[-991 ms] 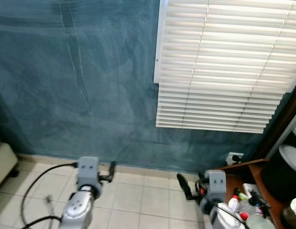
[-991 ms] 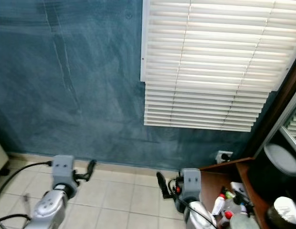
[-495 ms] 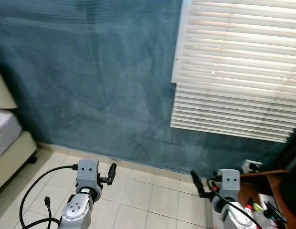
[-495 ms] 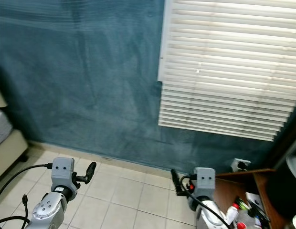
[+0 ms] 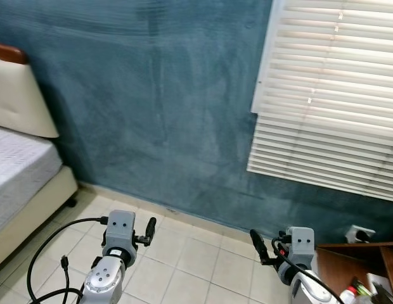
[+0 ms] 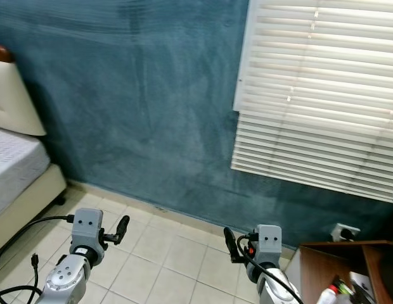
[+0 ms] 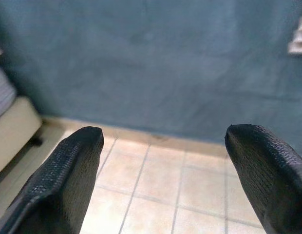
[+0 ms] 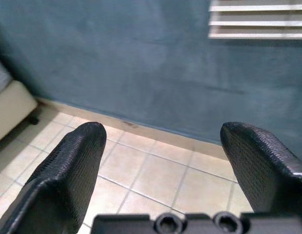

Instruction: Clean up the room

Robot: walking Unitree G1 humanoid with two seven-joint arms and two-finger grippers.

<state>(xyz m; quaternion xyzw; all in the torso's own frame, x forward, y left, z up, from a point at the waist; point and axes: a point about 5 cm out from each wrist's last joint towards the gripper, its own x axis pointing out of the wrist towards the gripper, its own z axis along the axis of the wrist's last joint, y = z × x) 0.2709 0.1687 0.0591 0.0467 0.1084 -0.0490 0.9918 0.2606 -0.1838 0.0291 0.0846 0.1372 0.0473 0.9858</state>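
Both arms are raised over the tiled floor [image 5: 203,266] facing the blue wall [image 5: 152,107]. The left pincer [image 7: 163,180] and right pincer [image 8: 160,175] are spread wide, holding nothing. No item to tidy is singled out yet. Likely risks: the loose black cable [image 5: 47,253] snagging near the bed [image 5: 19,183], or the right arm clipping the cluttered bench [image 5: 348,266].
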